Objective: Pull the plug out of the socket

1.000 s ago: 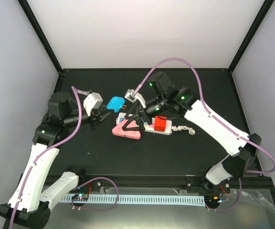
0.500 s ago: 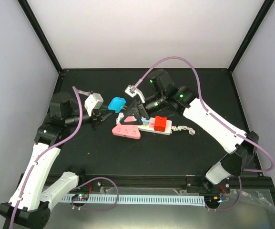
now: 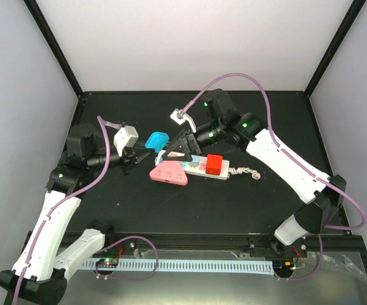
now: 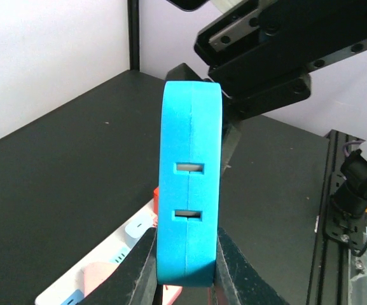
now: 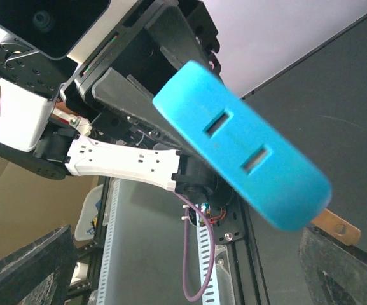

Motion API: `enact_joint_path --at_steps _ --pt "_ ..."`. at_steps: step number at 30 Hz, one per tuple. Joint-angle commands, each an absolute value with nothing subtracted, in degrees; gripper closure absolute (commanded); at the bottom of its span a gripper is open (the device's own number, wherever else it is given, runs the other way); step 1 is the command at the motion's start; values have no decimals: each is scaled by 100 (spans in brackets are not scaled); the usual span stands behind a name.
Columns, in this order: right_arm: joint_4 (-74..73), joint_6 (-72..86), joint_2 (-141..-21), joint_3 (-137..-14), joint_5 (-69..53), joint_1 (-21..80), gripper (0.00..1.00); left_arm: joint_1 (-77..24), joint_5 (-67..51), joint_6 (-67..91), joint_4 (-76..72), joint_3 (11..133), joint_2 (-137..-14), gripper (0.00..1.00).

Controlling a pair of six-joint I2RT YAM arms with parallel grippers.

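My left gripper is shut on a blue plug and holds it in the air, clear of the socket, a white power strip with pastel outlet faces. In the left wrist view the blue plug stands upright between my fingers, with the strip below. A red plug sits on the strip and a pink plug lies at its left end. My right gripper is open and empty above the strip, facing the blue plug.
The strip's short white twisted cord trails to the right. Black frame posts stand at the table's back corners. The right arm's forearm stretches across the right half of the table.
My right gripper has lifted off the power strip and moved away toward the back, opening wide beside the blue plug. My left gripper still holds the blue plug in almost the same spot.
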State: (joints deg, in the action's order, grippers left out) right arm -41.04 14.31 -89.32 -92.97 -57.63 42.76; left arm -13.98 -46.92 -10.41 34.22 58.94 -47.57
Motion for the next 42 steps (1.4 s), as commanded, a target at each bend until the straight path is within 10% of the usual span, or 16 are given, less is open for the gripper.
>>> enact_joint_path --at_steps 1,42 --pt "-3909 1527 -8925 -9261 -5914 4242 2 -1450 -5163 -1090 3357 5876 -4697 98" --pt "-3609 892 -8491 -8950 -7189 4251 7 -1564 -5336 -773 3178 5589 -5118 99"
